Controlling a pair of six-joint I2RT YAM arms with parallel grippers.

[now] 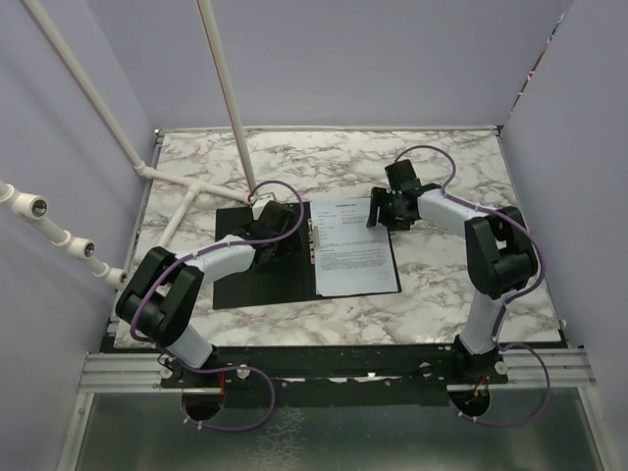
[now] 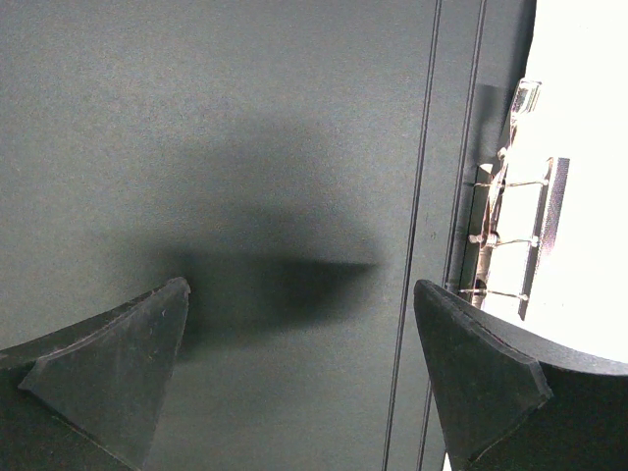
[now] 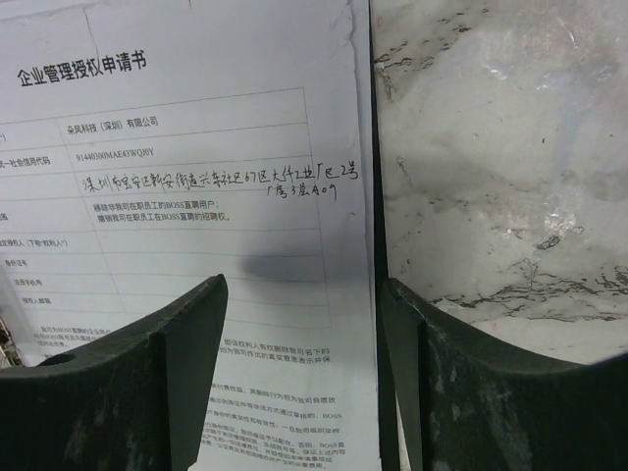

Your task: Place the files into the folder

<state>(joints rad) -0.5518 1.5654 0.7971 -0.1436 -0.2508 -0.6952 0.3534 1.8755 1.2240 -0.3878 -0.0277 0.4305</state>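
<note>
The folder (image 1: 235,285) lies open on the marble table, black inside up. The files (image 1: 353,250), white sheets with black text, lie on its right half beside the silver clip (image 1: 313,240). My left gripper (image 1: 278,228) hovers open over the folder's left flap (image 2: 245,147), near the spine; the clip (image 2: 535,235) shows at the right of the left wrist view. My right gripper (image 1: 378,211) is open over the files' top right corner. In the right wrist view its jaws straddle the right edge of the files (image 3: 196,177) and the folder's edge (image 3: 374,196).
White pipes (image 1: 221,93) rise from the table's back left, close behind the folder. Purple walls close in the table on three sides. Bare marble (image 1: 461,177) lies right of the folder and along the near edge (image 3: 491,147).
</note>
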